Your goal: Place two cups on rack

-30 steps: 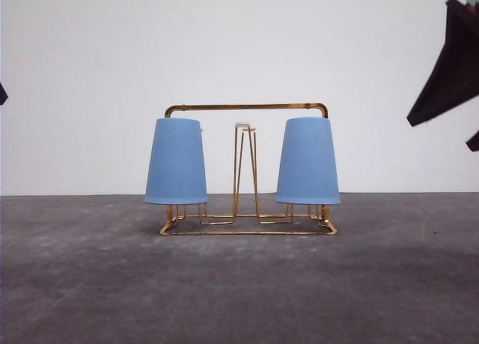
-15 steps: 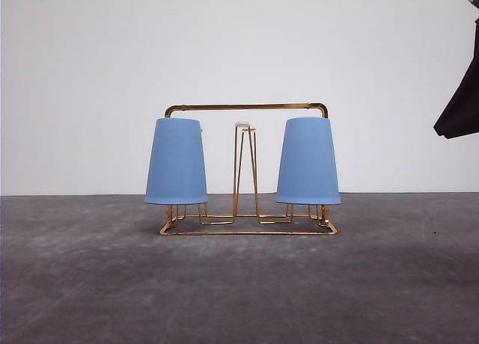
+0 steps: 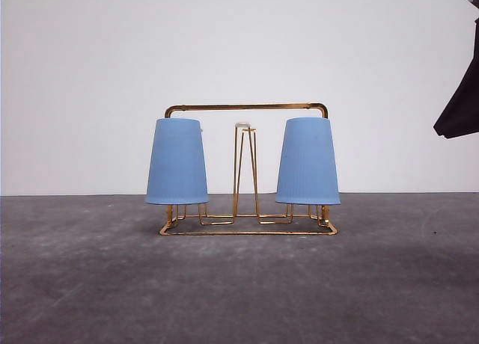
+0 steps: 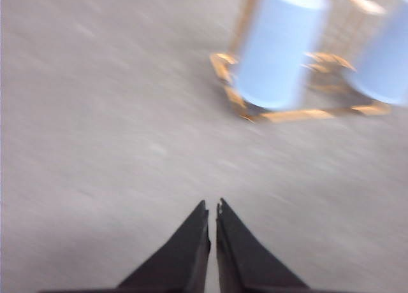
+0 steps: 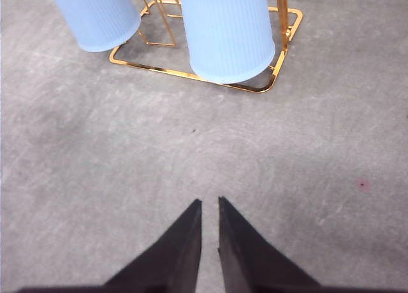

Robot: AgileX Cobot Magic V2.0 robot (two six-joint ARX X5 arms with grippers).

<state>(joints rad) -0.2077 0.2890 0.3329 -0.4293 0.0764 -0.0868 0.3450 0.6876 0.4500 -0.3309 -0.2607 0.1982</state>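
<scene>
Two light-blue ribbed cups stand upside down on the gold wire rack [image 3: 247,106], the left cup [image 3: 177,161] and the right cup [image 3: 308,161] each over a prong at one end. A bare white-tipped prong rises between them. The blurred left wrist view has my left gripper [image 4: 211,207] shut and empty over the table, well short of the rack [image 4: 299,114] and the nearer cup [image 4: 280,48]. My right gripper [image 5: 209,200] is also shut on nothing, some way back from the rack's corner [image 5: 255,89] and the cup [image 5: 226,32] there.
The rack stands mid-table on a dark grey mottled surface [image 3: 239,284] with a plain white wall behind. A dark part of my right arm [image 3: 460,112] hangs at the upper right edge of the front view.
My right gripper has closed at the right edge of the front view. The dark bit of the left arm at the left edge has gone. Cups and rack have stayed put.
</scene>
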